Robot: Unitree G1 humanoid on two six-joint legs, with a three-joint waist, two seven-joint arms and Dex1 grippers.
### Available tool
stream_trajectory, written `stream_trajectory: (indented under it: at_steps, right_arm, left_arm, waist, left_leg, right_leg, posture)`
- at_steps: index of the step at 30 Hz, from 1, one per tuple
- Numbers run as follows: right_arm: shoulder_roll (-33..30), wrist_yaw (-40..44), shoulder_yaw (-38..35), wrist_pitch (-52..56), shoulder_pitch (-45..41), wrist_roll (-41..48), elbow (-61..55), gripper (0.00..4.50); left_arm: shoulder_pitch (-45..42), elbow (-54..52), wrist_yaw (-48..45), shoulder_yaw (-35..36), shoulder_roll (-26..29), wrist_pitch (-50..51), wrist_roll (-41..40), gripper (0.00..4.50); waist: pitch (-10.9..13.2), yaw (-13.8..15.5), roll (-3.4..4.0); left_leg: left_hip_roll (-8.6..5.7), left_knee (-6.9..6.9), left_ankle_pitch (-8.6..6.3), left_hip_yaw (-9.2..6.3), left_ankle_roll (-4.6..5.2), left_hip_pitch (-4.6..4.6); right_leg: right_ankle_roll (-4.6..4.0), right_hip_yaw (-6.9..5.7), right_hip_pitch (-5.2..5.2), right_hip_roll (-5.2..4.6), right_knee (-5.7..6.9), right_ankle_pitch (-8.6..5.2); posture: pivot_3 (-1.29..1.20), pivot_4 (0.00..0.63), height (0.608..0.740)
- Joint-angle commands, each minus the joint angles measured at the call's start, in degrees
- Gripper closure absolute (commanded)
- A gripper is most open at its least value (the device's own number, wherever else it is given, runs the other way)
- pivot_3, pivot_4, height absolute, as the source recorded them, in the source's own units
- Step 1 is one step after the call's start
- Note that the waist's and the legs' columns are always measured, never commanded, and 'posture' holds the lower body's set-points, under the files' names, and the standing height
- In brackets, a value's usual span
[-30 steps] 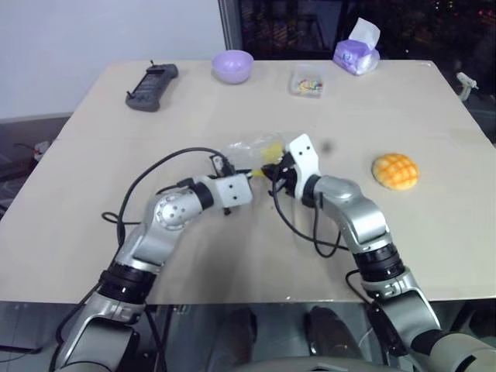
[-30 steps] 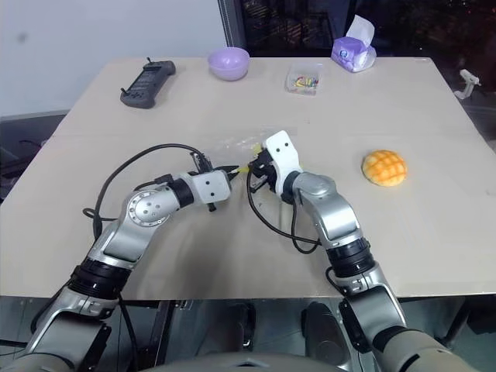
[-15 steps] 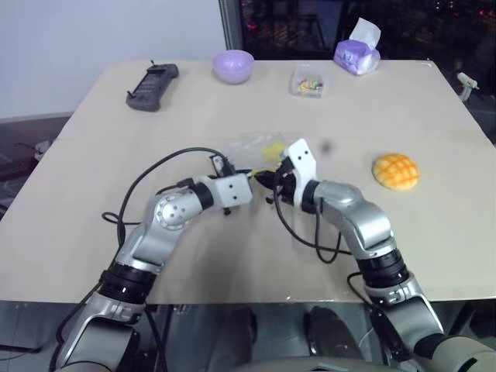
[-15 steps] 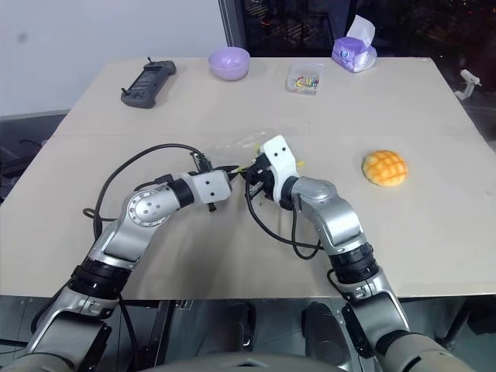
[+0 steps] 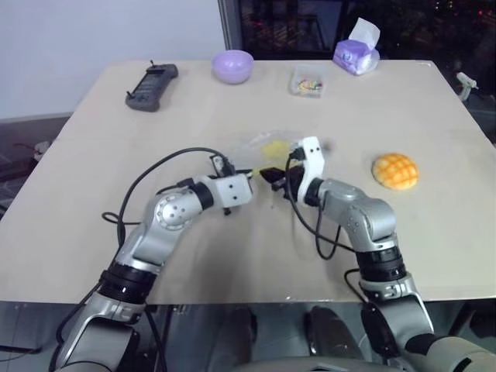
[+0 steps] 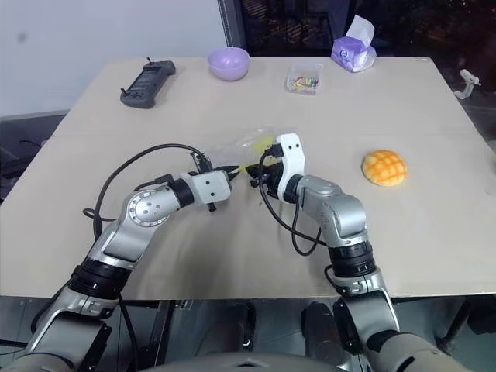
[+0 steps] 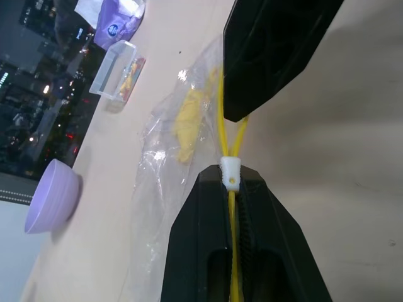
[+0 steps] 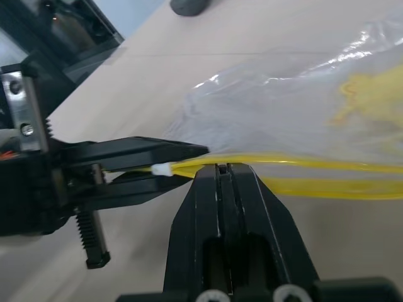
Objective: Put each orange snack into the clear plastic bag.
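The crinkly clear plastic bag (image 5: 267, 147) lies flat, a yellow item in it; left gripper (image 7: 230, 182) pinches its yellow drawstring, right gripper (image 8: 221, 168) is shut on nothing beside it. The domed, grid-topped orange snack (image 5: 395, 170) sits apart on the table (image 5: 116, 155).

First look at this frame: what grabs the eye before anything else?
Mid-table, the left gripper and right gripper meet tip to tip, the right shut on nothing, the left on the yellow drawstring of the clear plastic bag, near its white slider. To the right, apart from them, the orange snack sits alone on the table. Along the far edge stand a purple bowl, a black controller and a tissue pack.
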Motion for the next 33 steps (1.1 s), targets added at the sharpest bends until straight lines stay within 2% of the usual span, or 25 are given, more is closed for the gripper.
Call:
stream_trajectory:
  at_steps: [1,8,13,15,18,22,23,26,30,33]
  right_arm:
    - [1.22,-2.37,-0.88,-0.23,-1.77,0.41,1.32,4.48]
    - [0.21,-4.48,-1.25,-7.18,-4.92,-2.7,11.06,4.48]
    - [-2.24,-2.69,2.5,-15.28,-4.69,-7.16,15.44,4.48]
    - [-5.35,-1.3,7.3,-21.58,-3.89,-12.3,16.08,4.48]
    - [-10.39,-1.54,14.94,-33.26,-2.79,-21.79,16.34,3.73]
    - [-14.98,-1.45,21.7,-45.05,-2.83,-30.61,18.99,1.82]
    - [-15.55,-1.72,22.51,-47.02,-2.91,-32.09,19.77,1.17]
    - [-17.9,-3.7,25.23,-53.05,-3.39,-38.26,22.62,0.02]
    - [-21.01,-7.01,26.43,-57.85,-4.13,-44.83,26.19,0.02]
    - [-22.55,-7.42,25.75,-59.71,-4.11,-46.61,26.59,0.02]
  left_arm:
    - [-0.6,-2.27,-0.2,0.68,-0.22,-1.47,-1.4,4.5]
    - [1.47,-4.23,-4.79,1.42,1.01,-3.84,-7.16,4.5]
    - [1.41,-3.49,-6.38,3.07,1.52,-4.6,-11.03,4.5]
    - [1.4,-3.38,-6.82,3.83,1.05,-4.01,-13.11,4.5]
    - [1.24,-2.75,-7.58,4.11,0.88,-4.03,-14.73,4.5]
    - [0.88,-1.95,-8.13,3.6,0.82,-4.75,-15.05,4.5]
    - [0.82,-1.85,-8.16,3.54,0.75,-4.84,-15.05,4.5]
    - [0.46,-1.28,-8.38,3.35,0.54,-5.28,-15.01,4.5]
    - [-0.17,0.31,-7.93,3.45,0.59,-6.2,-13.9,4.5]
    - [-0.71,2.24,-6.56,3.45,0.72,-7.33,-11.96,4.5]
  waist:
    - [0.0,-0.02,0.0]
    - [0.0,-0.15,0.0]
    - [0.0,-0.13,0.01]
    - [0.0,-0.14,0.01]
    - [0.01,-0.09,0.01]
    - [0.01,-0.23,0.01]
    - [0.01,-0.29,0.01]
    - [0.0,-0.27,0.0]
    - [0.0,0.06,-0.01]
    - [-0.01,0.45,-0.02]
  left_leg:
    - [0.0,0.0,0.0,0.0,0.0,0.0]
    - [0.0,0.0,0.0,0.04,0.0,0.0]
    - [0.01,-0.02,0.0,0.05,0.0,0.01]
    - [0.01,-0.02,0.0,0.07,0.0,0.0]
    - [0.0,-0.02,0.0,0.07,0.0,0.01]
    - [0.0,-0.02,0.0,0.08,0.0,0.01]
    - [0.01,-0.02,0.0,0.08,0.0,0.02]
    - [0.02,-0.02,0.0,0.07,0.0,0.03]
    - [0.02,-0.02,0.0,0.08,0.0,0.04]
    - [0.01,0.02,0.0,0.07,0.0,0.05]
  right_leg:
    - [0.0,0.0,0.0,0.0,0.0,0.0]
    - [0.0,0.02,0.0,0.0,0.0,0.0]
    - [0.0,0.02,-0.01,0.0,-0.01,0.0]
    - [0.0,0.04,-0.01,0.0,-0.03,0.0]
    - [0.0,0.04,-0.01,0.0,-0.04,0.0]
    - [0.0,0.04,-0.01,-0.01,-0.05,0.0]
    - [0.0,0.05,-0.01,0.0,-0.04,0.0]
    - [0.0,0.04,-0.01,0.01,-0.02,0.0]
    - [0.0,0.05,0.01,0.0,-0.03,0.0]
    - [0.0,0.04,0.04,0.0,-0.02,0.0]
  posture:
    - [0.0,0.15,0.74]
    - [0.0,0.15,0.74]
    - [0.0,0.15,0.74]
    - [0.0,0.15,0.74]
    - [0.0,0.15,0.74]
    - [0.0,0.15,0.74]
    - [0.0,0.15,0.74]
    - [0.0,0.15,0.74]
    - [0.0,0.15,0.74]
    - [0.0,0.15,0.74]
